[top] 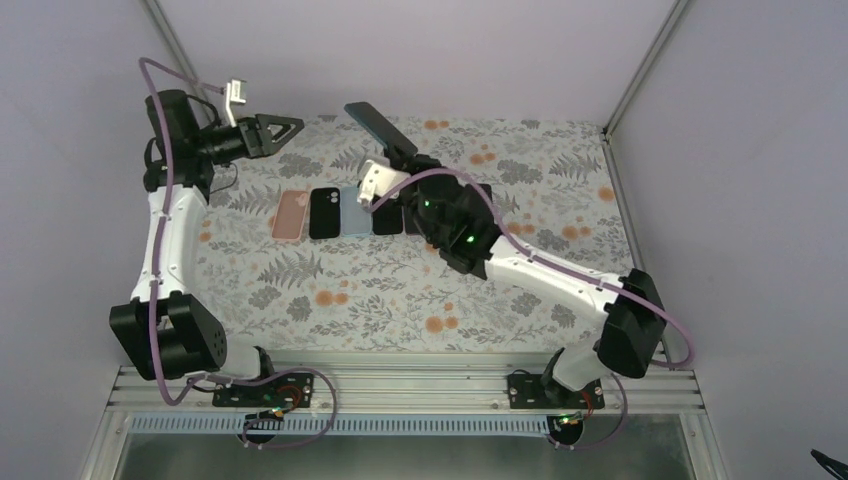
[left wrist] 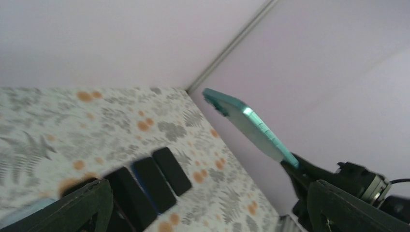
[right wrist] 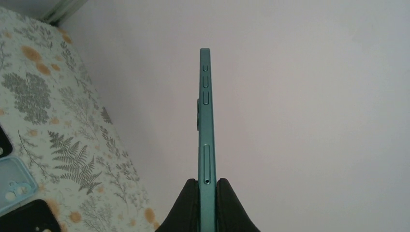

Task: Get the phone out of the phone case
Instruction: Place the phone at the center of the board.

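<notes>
Holding step, top view: the right gripper (top: 403, 150) is clamped on one end of the teal phone (top: 376, 122), which is raised off the surface (top: 380, 290) at the far middle and tilted up toward the far left. The left gripper (top: 285, 131) hangs at the far left, jaws apart, carrying nothing, well apart from the phone. A row lies on the surface under the right arm: pink case (top: 290, 214), black case (top: 324, 212), light blue case (top: 353, 205), then more dark ones partly hidden by the arm.

Left wrist view: the phone (left wrist: 251, 126) sits in the air ahead and to the right, with its low end pinched in the right gripper (left wrist: 300, 170). The left gripper (left wrist: 209, 193) has its fingers wide. Dark cases (left wrist: 154, 179) lie below.

Right wrist view: the phone (right wrist: 205, 121) is seen edge-on, with side buttons and a card tray showing between the fingers (right wrist: 186, 208). The light blue case (right wrist: 12, 186) lies with its camera cut-out up.

Judgement: the edge looks bare, so the phone is likely out of its case already; I cannot be certain. The next move would be to bring the left gripper in to the raised phone and close it there. The row of cases lies below, and the walls are close.
</notes>
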Robot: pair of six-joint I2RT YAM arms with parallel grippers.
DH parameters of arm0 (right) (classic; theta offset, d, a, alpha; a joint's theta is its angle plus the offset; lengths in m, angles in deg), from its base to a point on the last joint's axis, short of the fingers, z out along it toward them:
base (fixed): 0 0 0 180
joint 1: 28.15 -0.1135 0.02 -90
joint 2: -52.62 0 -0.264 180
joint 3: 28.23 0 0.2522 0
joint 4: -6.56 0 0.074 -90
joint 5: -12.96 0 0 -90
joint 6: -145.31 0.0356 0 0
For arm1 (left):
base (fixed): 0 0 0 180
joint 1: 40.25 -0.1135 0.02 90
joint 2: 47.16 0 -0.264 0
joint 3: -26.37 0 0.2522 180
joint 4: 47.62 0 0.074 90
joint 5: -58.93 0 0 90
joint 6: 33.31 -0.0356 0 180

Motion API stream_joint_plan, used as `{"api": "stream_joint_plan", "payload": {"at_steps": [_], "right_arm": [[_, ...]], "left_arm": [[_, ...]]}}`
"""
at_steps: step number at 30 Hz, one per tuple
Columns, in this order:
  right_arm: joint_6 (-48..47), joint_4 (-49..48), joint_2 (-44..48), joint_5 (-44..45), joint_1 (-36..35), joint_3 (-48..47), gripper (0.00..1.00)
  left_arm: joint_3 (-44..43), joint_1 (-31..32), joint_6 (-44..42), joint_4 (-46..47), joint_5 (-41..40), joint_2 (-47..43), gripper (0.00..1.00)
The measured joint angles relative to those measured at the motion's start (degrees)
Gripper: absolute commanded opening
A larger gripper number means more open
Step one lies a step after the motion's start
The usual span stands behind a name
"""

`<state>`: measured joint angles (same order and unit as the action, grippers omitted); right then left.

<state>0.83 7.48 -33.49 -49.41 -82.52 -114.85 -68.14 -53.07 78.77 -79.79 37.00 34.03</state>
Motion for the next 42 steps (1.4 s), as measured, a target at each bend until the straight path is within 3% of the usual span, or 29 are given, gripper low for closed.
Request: {"api": "stream_joint_plan", "payload": {"at_steps": [7, 13, 29, 32, 42], "right_arm": [[-12.1, -13.0, -2.3, 5.0, -4.4, 7.2, 0.04], [-19.8, -22.7, -4.2, 7.6, -7.1, 10.4, 0.04], [-32.8, -39.7, -7.8, 10.6, -12.8, 15.8, 0.04], [-35.3, -43.2, -9.9, 11.0, -13.3, 16.5, 0.04], [-40.4, -48.2, -13.8, 12.6, -13.9, 17.2, 0.04]], "left_arm": [[6.3, 4.4, 9.3, 7.7, 2.1, -1.1, 0.99], [10.3, 6.3, 16.1, 13.9, 2.8, -1.3, 0.87], [15.4, 10.2, 21.5, 18.7, 3.0, -1.0, 0.68], [15.7, 10.2, 23.0, 20.0, 3.1, -0.6, 0.58], [18.0, 10.2, 26.1, 22.6, 3.1, 0.2, 0.11]]}}
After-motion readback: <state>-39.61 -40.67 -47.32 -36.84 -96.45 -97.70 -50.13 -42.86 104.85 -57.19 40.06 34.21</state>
